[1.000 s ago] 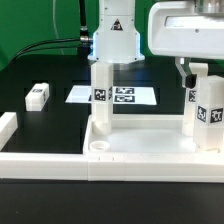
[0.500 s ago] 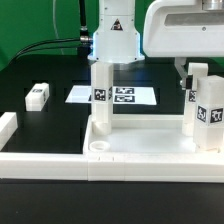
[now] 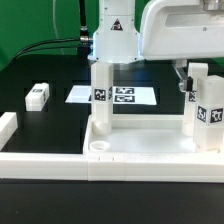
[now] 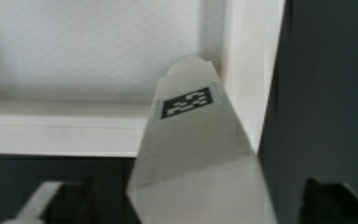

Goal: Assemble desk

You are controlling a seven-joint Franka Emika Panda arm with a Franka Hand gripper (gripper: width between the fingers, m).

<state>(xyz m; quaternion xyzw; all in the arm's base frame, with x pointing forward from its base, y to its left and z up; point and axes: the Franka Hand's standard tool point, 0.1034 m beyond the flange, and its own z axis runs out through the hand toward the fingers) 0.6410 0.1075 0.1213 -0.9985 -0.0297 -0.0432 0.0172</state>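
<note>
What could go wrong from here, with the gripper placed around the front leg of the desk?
1. In the wrist view the gripper seems to straddle the front leg with gaps on both sides. Closing off-centre could tip that leg.
2. The rear leg stands upright close beside it in the tray, so a sideways move of the gripper might knock it.

Black tabletop [image 3: 50,125] carries the desk tray [image 3: 140,155], with a white rail [image 3: 40,165] just beside it. Loose leg [image 3: 38,95] lies apart. Marker board [image 3: 80,95] sits behind the tray.
</note>
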